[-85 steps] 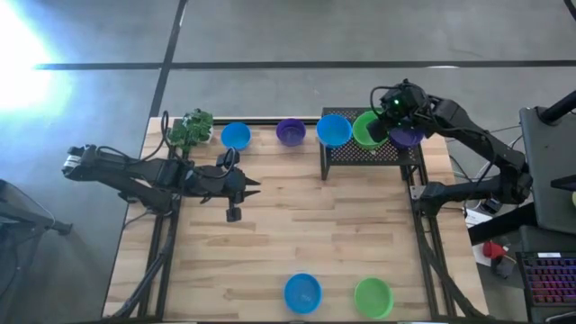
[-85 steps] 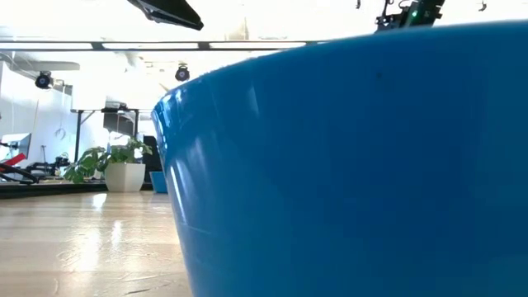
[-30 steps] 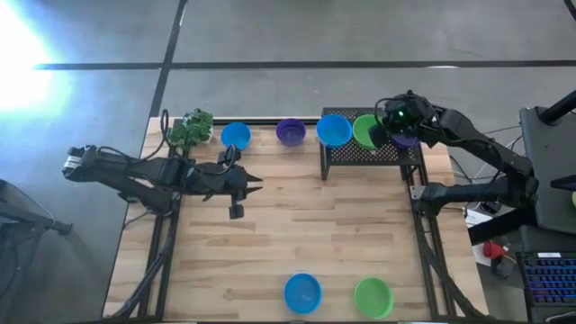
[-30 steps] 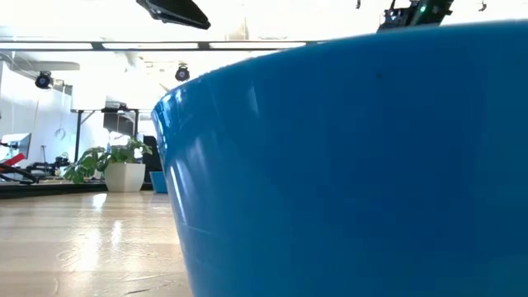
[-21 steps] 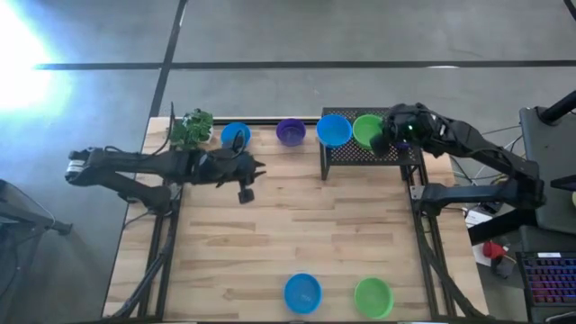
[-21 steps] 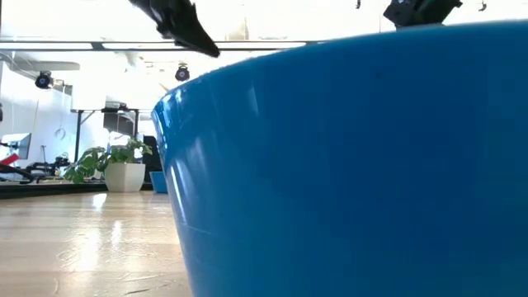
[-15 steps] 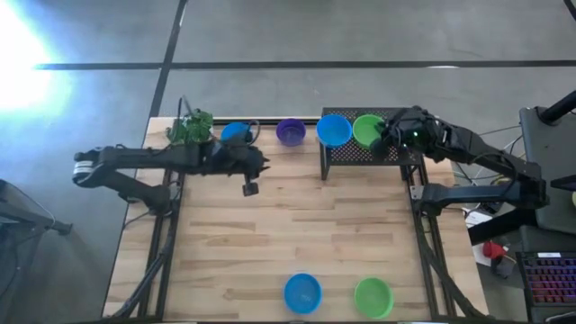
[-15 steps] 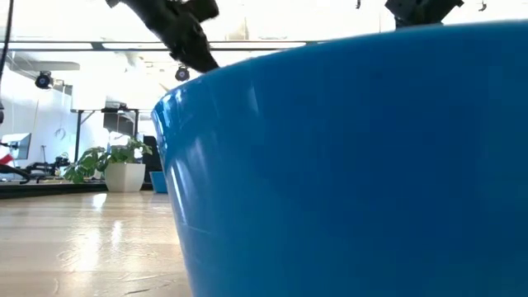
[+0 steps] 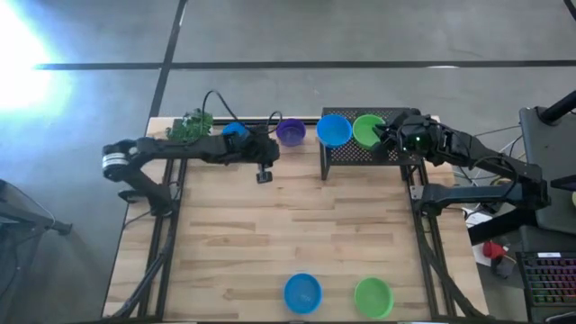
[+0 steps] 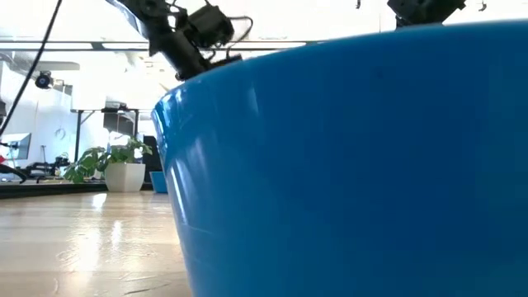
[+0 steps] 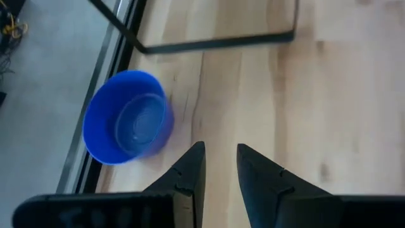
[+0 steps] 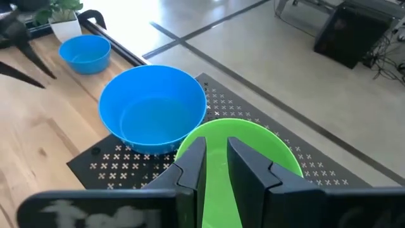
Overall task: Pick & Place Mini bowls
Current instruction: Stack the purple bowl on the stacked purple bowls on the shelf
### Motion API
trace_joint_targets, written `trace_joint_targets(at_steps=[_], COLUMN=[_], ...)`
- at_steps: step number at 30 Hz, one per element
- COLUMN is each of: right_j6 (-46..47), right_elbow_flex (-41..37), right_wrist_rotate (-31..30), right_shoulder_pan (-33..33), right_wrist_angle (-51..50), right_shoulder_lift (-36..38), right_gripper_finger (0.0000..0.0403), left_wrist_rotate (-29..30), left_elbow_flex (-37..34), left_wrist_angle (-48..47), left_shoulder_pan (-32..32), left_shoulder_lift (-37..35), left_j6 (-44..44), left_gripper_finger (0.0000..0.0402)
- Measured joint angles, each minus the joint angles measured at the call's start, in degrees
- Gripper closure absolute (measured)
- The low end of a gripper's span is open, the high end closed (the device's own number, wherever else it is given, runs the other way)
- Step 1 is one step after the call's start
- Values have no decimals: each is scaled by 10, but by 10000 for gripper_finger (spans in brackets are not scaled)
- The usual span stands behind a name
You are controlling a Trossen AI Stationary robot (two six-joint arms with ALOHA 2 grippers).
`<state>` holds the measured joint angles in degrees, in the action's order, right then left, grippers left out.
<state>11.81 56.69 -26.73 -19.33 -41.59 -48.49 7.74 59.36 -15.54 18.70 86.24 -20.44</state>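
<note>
In the low view we can see only a stretch of the counter [image 10: 82,239] at the left: a blue bowl [image 10: 355,165] standing right at the lens fills most of the picture, cut off on two sides, and only dark pieces of both arms show over its rim. From above, the left arm lies stretched along the far edge, its body covering part of a second blue bowl [image 9: 235,131] beside the small plant [image 9: 192,126]; the left pincer [image 9: 267,151] sits just short of the purple bowl [image 9: 290,131]. In its own wrist view the left pincer [image 11: 219,166] shows two fingers with a narrow gap between them and nothing in it, hanging over bare wood, with a blue-looking bowl [image 11: 128,118] just off to one side near the counter's edge; we cannot tell which of the bowls seen from above this one is. The right arm reaches in over the black perforated stand [image 9: 360,153], and the right pincer [image 9: 389,135] hides whatever lies at that end of the stand. Its wrist view shows the right pincer [image 12: 216,158] with fingers slightly parted, most likely gripping the near rim of the green bowl [image 12: 237,155], which touches a blue bowl [image 12: 154,107] on the stand [image 12: 316,161]. At the near edge of the counter, well apart from both arms, stand one more blue bowl [image 9: 302,292] and another green bowl [image 9: 373,295].
</note>
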Motion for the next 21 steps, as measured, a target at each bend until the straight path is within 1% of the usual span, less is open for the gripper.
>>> trace_joint_targets(at_steps=[8, 12, 16, 21], right_j6=[0, -3, -8, -20], right_elbow_flex=[0, 0, 0, 0], right_wrist_rotate=[2, 2, 2, 2], right_shoulder_pan=[0, 0, 0, 0], right_wrist_angle=[1, 2, 1, 1], right_shoulder_lift=[1, 1, 1, 1], right_gripper_finger=[342, 342, 344, 341], left_wrist_rotate=[-9, -28, -41, -41], left_elbow_flex=[23, 42, 54, 79], left_wrist_angle=[16, 28, 67, 79], left_shoulder_pan=[52, 75, 87, 90], left_shoulder_lift=[61, 93, 134, 180], left_j6=[-35, -46, -40, -49], left_gripper_finger=[317, 317, 317, 317])
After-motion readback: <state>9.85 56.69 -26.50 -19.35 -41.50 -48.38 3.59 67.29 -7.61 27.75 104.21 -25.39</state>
